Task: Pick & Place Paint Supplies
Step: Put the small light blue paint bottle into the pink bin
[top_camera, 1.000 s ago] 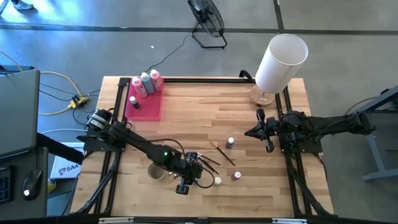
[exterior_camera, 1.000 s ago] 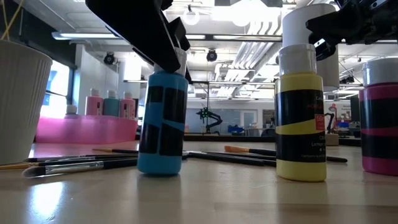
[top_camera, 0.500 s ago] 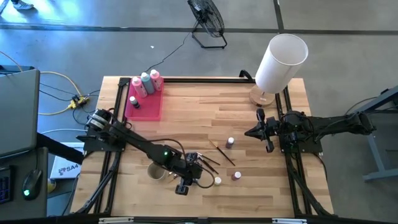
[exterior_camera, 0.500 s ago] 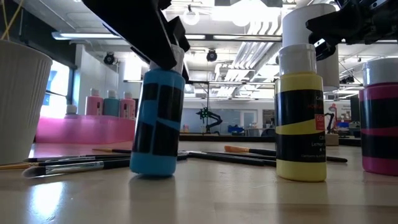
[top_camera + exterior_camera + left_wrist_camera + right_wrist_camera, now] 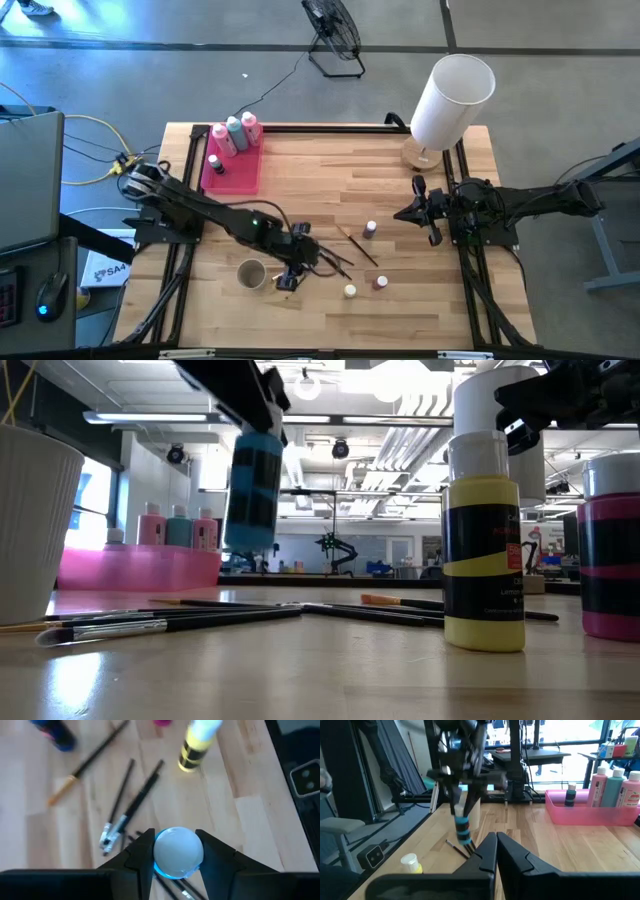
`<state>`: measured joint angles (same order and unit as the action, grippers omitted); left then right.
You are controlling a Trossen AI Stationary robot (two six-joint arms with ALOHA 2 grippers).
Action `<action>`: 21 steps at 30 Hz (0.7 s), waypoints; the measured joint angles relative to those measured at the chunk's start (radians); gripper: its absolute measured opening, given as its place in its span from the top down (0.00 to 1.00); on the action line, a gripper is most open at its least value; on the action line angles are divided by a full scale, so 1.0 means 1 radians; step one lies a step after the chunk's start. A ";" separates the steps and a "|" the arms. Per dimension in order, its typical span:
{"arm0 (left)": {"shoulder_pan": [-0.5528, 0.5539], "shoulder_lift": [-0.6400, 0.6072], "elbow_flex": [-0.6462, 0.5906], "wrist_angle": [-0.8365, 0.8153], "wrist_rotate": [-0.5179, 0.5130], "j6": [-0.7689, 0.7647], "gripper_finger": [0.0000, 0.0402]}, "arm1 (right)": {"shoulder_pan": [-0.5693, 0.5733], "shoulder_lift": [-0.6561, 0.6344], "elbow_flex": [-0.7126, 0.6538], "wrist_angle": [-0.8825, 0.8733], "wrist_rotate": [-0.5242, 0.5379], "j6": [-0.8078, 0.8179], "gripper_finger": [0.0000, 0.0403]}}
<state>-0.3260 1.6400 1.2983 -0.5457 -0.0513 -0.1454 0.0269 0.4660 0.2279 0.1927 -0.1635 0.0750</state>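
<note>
Note the blue paint pot (image 5: 252, 490): a small cylinder with a bright blue body, a dark label band and a white cap, hanging clear of the table in the upper left centre of the low view. The left gripper (image 5: 172, 851) is clamped on it at the cap, one dark finger on each side, as the left wrist view shows from above. Beneath it, thin dark-handled brushes (image 5: 180, 618) lie flat on the wood in a loose fan. To the right in the low view stand a yellow paint pot (image 5: 484, 545) and, at the frame's right edge, a magenta paint pot (image 5: 610, 545), both upright with white caps. In the high view a fourth small pot (image 5: 370, 229) stands near the table's centre. Check the pink tray (image 5: 240, 176) at the upper left of the table in the high view: three squeeze bottles (image 5: 234, 134), two pink and one teal, stand upright along its far end, and one small dark-banded pot (image 5: 570, 797) stands inside it beside them. A white cup (image 5: 251, 273) stands just left of the left gripper. The left arm reaches diagonally from the left edge toward the lower centre. The right gripper (image 5: 496, 842) waits at the right side with its fingers pressed together and holding nothing.
</note>
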 joint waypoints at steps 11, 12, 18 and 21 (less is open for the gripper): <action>0.059 -0.230 0.000 -0.251 -0.179 -0.006 0.69 | 0.000 0.000 0.000 0.002 0.003 0.000 0.99; 0.069 -0.259 0.000 -0.256 -0.201 -0.005 0.69 | 0.000 0.000 0.000 0.000 0.004 0.000 0.99; 0.100 -0.412 0.000 -0.377 -0.341 -0.066 0.69 | 0.000 0.000 0.000 -0.003 0.003 0.000 0.99; 0.106 -0.481 0.000 -0.427 -0.411 -0.102 0.69 | 0.000 0.000 0.000 -0.004 0.004 0.000 0.99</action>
<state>-0.2195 1.1586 1.2984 -0.9724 -0.4618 -0.2469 0.0270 0.4660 0.2279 0.1886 -0.1600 0.0750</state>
